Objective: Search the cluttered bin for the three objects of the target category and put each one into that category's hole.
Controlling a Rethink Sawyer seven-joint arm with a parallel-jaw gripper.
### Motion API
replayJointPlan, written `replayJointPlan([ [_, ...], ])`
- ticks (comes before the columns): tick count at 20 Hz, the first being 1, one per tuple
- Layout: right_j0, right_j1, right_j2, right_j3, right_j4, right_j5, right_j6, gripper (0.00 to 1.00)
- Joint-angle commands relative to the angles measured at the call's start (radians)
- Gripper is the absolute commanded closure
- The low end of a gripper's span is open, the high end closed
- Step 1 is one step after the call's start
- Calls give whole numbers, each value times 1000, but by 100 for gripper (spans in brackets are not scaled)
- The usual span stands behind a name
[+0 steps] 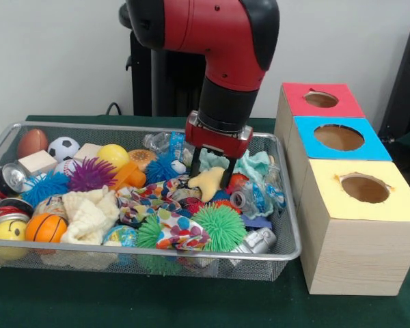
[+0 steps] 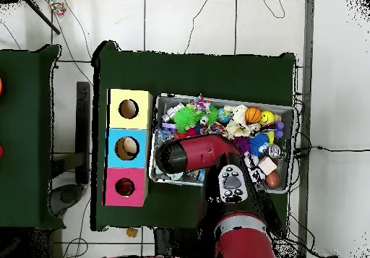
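Front view: silver wire-mesh bin (image 1: 280,254) on dark green tablecloth (image 1: 123,304), crammed with toys. Along left end, brown toy football (image 1: 32,142), black-and-white mini soccer ball (image 1: 63,147), pale wooden block (image 1: 37,162), crushed metal can (image 1: 12,177), yellow smiley ball (image 1: 7,230) and orange mini basketball (image 1: 46,227). Toward middle, purple spiky rubber ball (image 1: 91,173), blue spiky ball (image 1: 46,186), plain yellow ball (image 1: 113,155), cream knitted cloth (image 1: 89,213), multicoloured patterned fabric (image 1: 165,220) and green spiky ball (image 1: 221,227). At right end, crumpled teal cloth (image 1: 254,166) and silver metal piece (image 1: 257,240). Red-and-black arm (image 1: 222,41) lowered into bin; black two-finger gripper (image 1: 208,179) spread either side of pale yellow star-shaped soft toy (image 1: 208,182), tips level with it but not clearly squeezing it. Right of bin, touching in a row, three pale wooden boxes with a round hole in each top: red-topped box (image 1: 319,99) farthest, blue-topped box (image 1: 338,137) in middle, yellow-topped box (image 1: 364,190) nearest. Nothing discernible inside holes.

Overhead view: same bin (image 2: 289,110) on cloth (image 2: 195,71), with arm (image 2: 199,155) lying across its lower left part and hiding gripper. Green spiky ball (image 2: 188,117), basketball (image 2: 252,115) and smiley ball (image 2: 268,118) along upper side. Boxes stacked at bin's left: yellow (image 2: 129,109), blue (image 2: 127,148), red (image 2: 125,187). Contents of holes too small to tell.
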Motion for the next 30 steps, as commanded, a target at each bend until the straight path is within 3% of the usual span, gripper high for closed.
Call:
replayJointPlan([
  [1,-62,3,90,7,24,29,-26,0],
  [5,-65,5,78,5,10,31,-18,0],
  [6,-61,3,75,6,6,33,-16,100],
  [20,-43,7,67,-8,5,31,-1,100],
  [26,-28,-107,82,69,45,99,0,100],
  [30,-25,-131,82,106,48,84,13,100],
])
